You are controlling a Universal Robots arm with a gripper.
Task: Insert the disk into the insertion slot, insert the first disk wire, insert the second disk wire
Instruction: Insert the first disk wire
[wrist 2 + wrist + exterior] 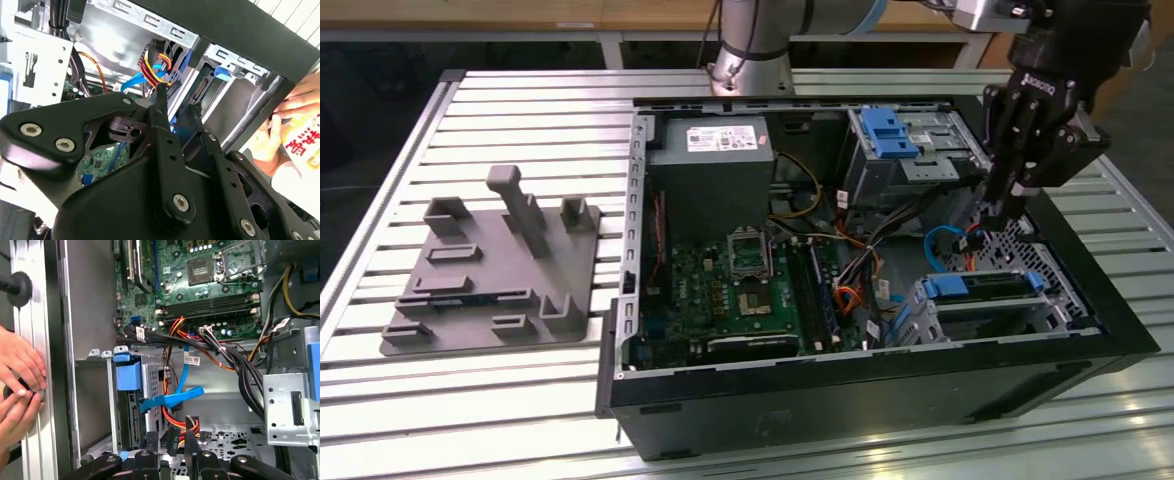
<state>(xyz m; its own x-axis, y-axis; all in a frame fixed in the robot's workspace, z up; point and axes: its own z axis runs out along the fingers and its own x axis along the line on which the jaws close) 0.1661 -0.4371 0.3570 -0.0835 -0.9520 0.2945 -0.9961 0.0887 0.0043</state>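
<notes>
At the exterior view's right, a red-and-yellow power connector (173, 439) hangs near the gripper (991, 205). A white label (727, 138) is borne by the power supply (710, 175), and the case is carried on a slatted metal table (520, 90).

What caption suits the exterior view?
Gripper inside the open computer case, among wires beside the disk seated in the insertion slot.
</notes>
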